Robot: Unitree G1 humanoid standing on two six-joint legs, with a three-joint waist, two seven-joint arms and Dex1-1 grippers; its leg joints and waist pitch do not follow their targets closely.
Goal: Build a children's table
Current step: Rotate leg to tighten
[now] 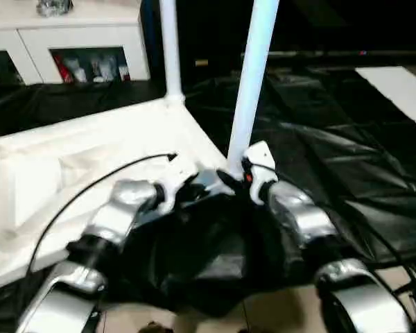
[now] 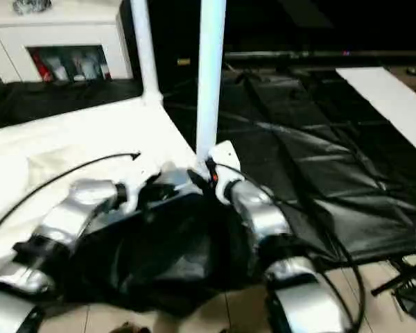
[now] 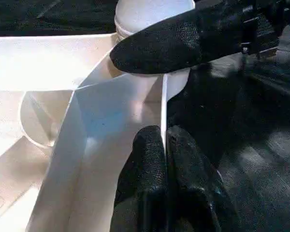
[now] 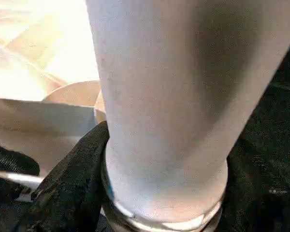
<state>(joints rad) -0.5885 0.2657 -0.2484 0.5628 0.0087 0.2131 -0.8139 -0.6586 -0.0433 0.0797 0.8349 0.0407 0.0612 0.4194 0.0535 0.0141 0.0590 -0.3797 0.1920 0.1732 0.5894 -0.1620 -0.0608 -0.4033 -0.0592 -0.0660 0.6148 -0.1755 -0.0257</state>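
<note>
Right hand (image 1: 244, 173) grips the base of near leg (image 1: 252, 76), which stands in the corner socket of upturned tabletop (image 1: 90, 149) on the floor; left hand (image 3: 164, 159) pinches the rim (image 3: 164, 104) shut. Keep leg plumb, press straight down

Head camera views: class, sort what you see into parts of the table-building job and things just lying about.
Part of the job:
- tabletop, upside down
- near leg, upright in a corner socket
- far leg, upright

Lying about:
- white cabinet
- black sheet on the floor
- white board
</note>
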